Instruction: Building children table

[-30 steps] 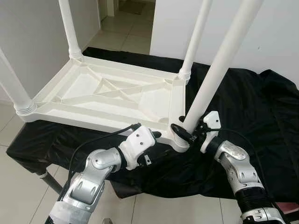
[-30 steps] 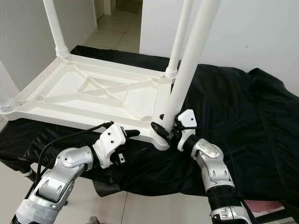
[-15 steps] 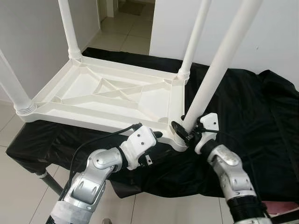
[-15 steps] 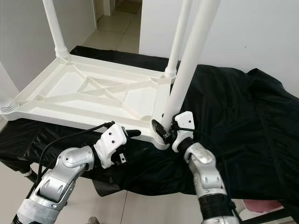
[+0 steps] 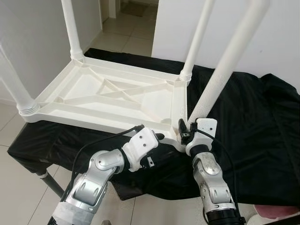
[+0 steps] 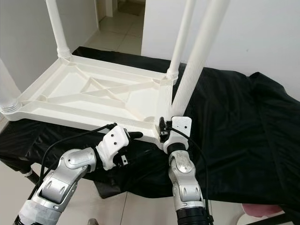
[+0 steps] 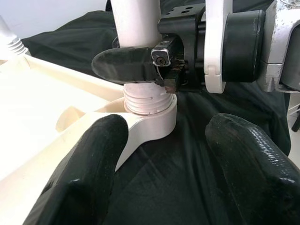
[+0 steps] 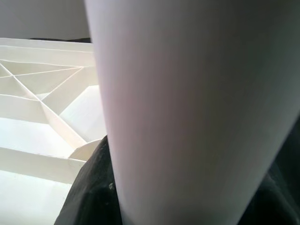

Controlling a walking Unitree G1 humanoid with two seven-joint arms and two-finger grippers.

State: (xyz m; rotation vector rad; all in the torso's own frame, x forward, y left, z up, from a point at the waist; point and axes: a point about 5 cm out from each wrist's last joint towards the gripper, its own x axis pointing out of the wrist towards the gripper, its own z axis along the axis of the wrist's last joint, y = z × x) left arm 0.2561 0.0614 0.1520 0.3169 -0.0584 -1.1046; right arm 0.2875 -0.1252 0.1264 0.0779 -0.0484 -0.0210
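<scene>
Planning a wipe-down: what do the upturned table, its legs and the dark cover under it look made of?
Table top: likely moulded plastic, matte white, ribbed underside. Near leg: the same smooth white plastic, threaded base. Black cover: thin, slightly glossy fabric or sheeting, creased.

Bright even daylight, right wrist view blurred

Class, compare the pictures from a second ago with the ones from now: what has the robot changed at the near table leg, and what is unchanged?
The right gripper, shut on the near leg just above its threaded socket, has swung around it: wrist and forearm moved from the right of the leg to nearly straight below it, as in screwing it in. The leg still leans right. The left gripper stays open beside the tabletop corner; the other three legs are unchanged.
</scene>
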